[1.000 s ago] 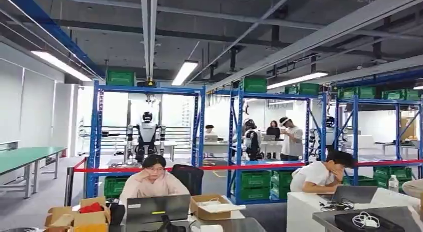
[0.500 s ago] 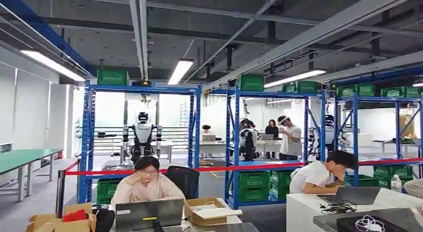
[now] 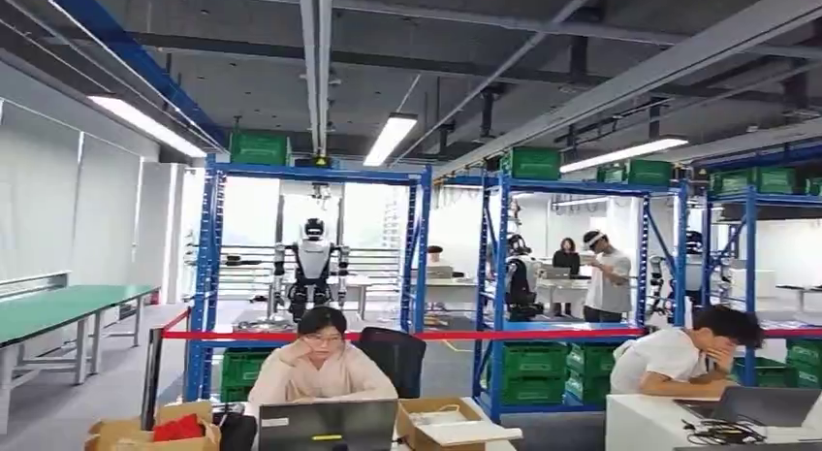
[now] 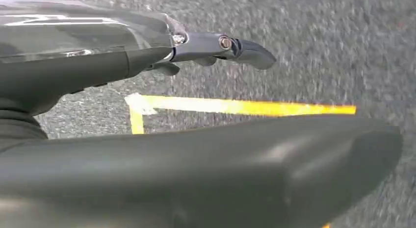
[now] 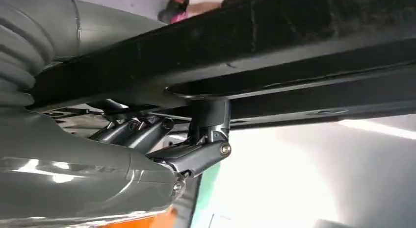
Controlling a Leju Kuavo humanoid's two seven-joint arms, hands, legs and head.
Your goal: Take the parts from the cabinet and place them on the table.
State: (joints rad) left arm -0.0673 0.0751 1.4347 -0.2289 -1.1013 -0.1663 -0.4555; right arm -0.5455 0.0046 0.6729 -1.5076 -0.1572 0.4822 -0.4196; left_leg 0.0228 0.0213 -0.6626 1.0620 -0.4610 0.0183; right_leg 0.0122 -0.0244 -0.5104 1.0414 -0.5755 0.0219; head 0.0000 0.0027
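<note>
At far left of the head view, a green tabletop (image 3: pixel 48 310) stands beside blue racks (image 3: pixel 208 276) carrying green crates (image 3: pixel 259 146). Whether the crates hold the parts cannot be told. Further right, a person (image 3: pixel 323 369) sits at a laptop (image 3: pixel 327 427). The left hand (image 4: pixel 98 66) hangs above grey floor (image 4: pixel 319 51), fingers (image 4: pixel 245 49) extended and holding nothing. For the right hand (image 5: pixel 113 174), the state of the fingers (image 5: pixel 196 157) under a dark bar (image 5: pixel 294 37) cannot be determined.

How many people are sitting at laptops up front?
2: one person in the middle behind a laptop, another at the right, head down on a hand. Others stand farther back.
</note>
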